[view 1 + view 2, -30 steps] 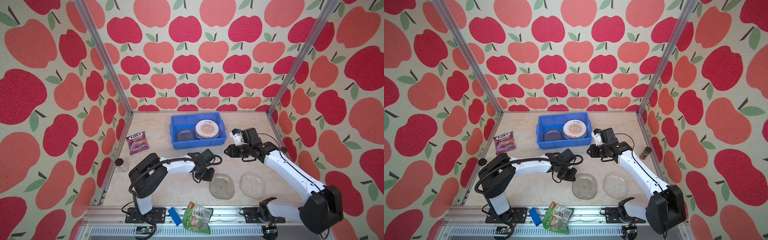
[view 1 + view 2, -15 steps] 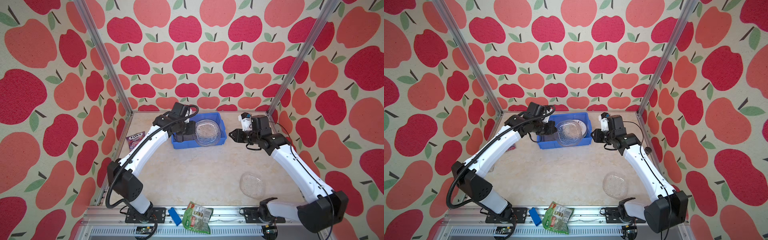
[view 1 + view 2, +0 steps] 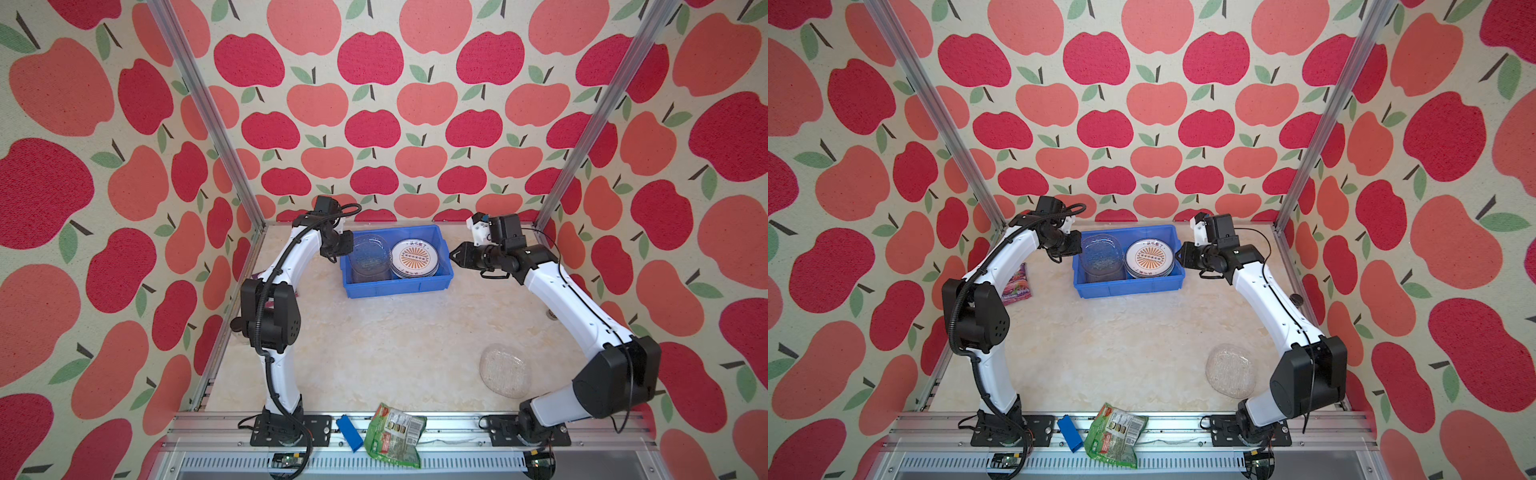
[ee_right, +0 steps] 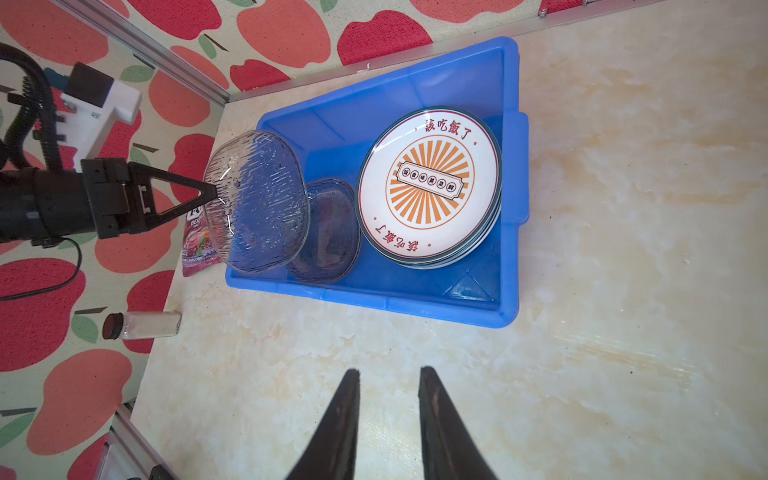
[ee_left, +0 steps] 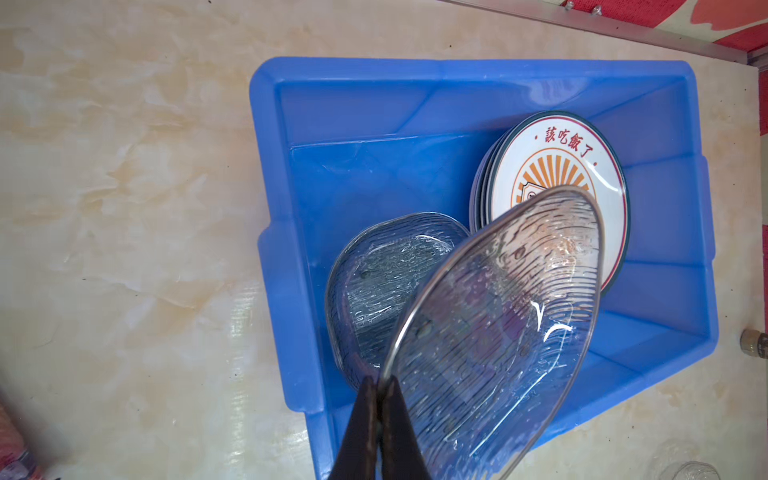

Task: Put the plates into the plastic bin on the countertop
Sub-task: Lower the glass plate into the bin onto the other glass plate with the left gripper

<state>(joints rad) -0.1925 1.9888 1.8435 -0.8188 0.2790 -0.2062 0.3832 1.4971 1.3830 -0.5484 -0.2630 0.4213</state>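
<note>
Left fingers point(image 5: 361, 432) pinched shut on tilted glass plate point(image 5: 498, 332), by its rim — level it, lower onto binned glass plate point(image 5: 374, 274) just beyond them, then release. Right fingers point(image 4: 338, 428) part-open, empty.

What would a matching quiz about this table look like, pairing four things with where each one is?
Things:
1. sunburst plate
2. tilted glass plate
3. lone glass plate
4. green packet

Places:
A. on the front rail
B. on the countertop, outside the blue bin
C. top of a stack in the bin
D. pinched by the left fingers, above the bin

Pairs: 1-C, 2-D, 3-B, 4-A
</note>
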